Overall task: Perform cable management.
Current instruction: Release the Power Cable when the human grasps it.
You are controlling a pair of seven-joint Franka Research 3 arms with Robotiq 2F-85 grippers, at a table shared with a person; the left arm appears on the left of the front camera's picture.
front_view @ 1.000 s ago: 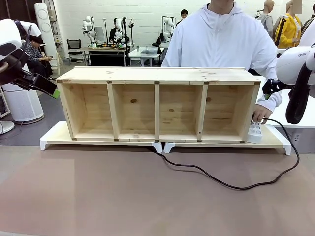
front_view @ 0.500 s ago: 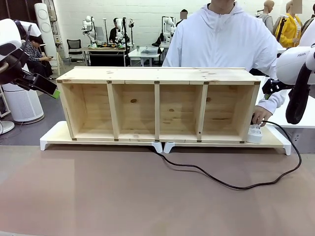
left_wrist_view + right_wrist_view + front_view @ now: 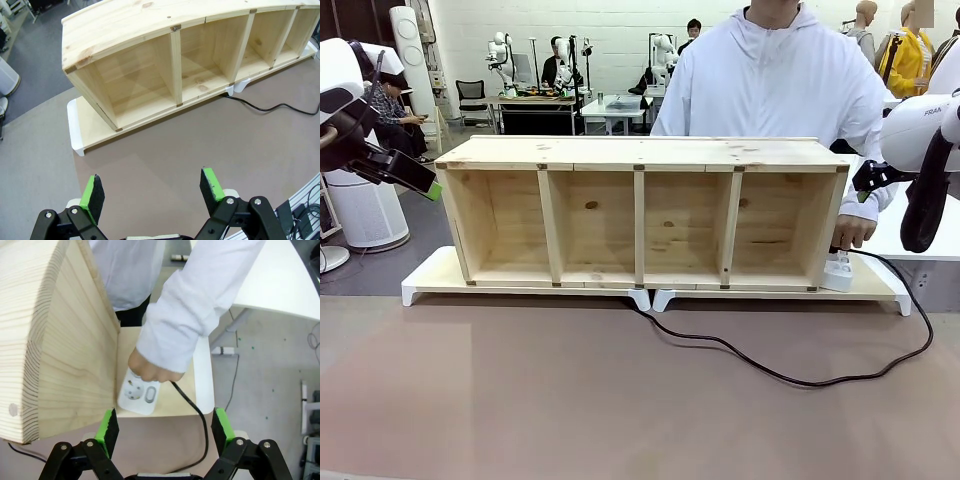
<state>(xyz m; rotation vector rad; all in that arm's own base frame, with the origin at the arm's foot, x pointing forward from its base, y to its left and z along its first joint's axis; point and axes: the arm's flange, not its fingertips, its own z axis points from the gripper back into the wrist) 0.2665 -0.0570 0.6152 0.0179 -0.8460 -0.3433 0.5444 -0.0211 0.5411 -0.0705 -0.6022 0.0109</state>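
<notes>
The black cable [image 3: 790, 378] runs from under the middle of the wooden shelf [image 3: 640, 152], loops across the brown table to the right and rises to a white power strip [image 3: 837, 271] beside the shelf's right end. A person's hand [image 3: 851, 232] rests on that strip, where the cable's end meets it. In the right wrist view my right gripper [image 3: 164, 425] hangs open above the power strip [image 3: 139, 397], the hand [image 3: 150, 371] and the cable [image 3: 199, 416]. My left gripper [image 3: 151, 189] is open over bare table; in the front view this left gripper [image 3: 428, 183] is beside the shelf's left end.
The shelf stands on two white risers [image 3: 428, 276], with several open compartments facing me. The person in a white hooded top [image 3: 770, 85] stands behind it. A white table [image 3: 280, 275] lies to the right. My right gripper [image 3: 865, 185] sits near the shelf's right end.
The person's hand has shifted a little on the power strip and the cable's loop has bulged slightly to the right. Neither arm has moved.
</notes>
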